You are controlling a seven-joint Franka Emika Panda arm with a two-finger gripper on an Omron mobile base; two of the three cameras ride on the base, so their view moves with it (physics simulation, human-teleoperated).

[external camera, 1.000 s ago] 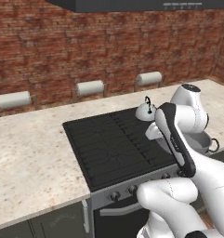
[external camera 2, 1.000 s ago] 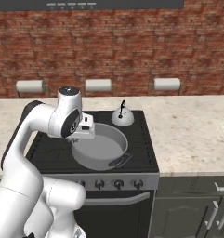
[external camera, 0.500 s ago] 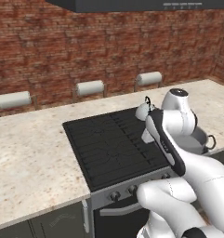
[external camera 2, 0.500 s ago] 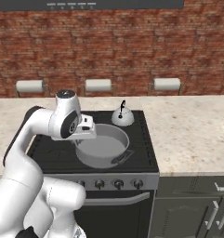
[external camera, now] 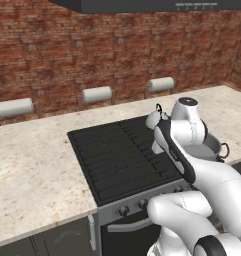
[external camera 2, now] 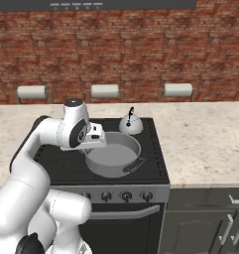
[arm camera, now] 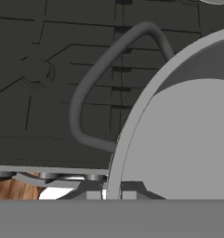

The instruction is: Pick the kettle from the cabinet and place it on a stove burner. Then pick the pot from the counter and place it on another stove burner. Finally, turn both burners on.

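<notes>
The grey pot [external camera 2: 112,156] sits low over the front right burner of the black stove [external camera 2: 151,149]; I cannot tell whether it rests on the grate. My gripper [external camera 2: 93,147] is shut on the pot's left rim. In the hand view the pot [arm camera: 187,130] and its loop handle [arm camera: 85,93] lie over the grates [arm camera: 39,69], with the rim between my gripper's [arm camera: 106,190] fingertips. The small silvery kettle [external camera 2: 131,125] stands on the back right burner, just behind the pot. From the left, the kettle [external camera: 154,119] and pot [external camera: 207,147] show partly behind my arm.
Beige counter [external camera 2: 205,134] flanks the stove on both sides. A knob row [external camera 2: 126,196] runs along the range front. Three stools with roll-shaped backrests stand behind the counter. The left burners [external camera: 107,150] are bare. A hood hangs above.
My arm's upper joints have moved a little forward and the pot has shifted slightly with them. The grip on the rim is the same. The kettle has stayed put.
</notes>
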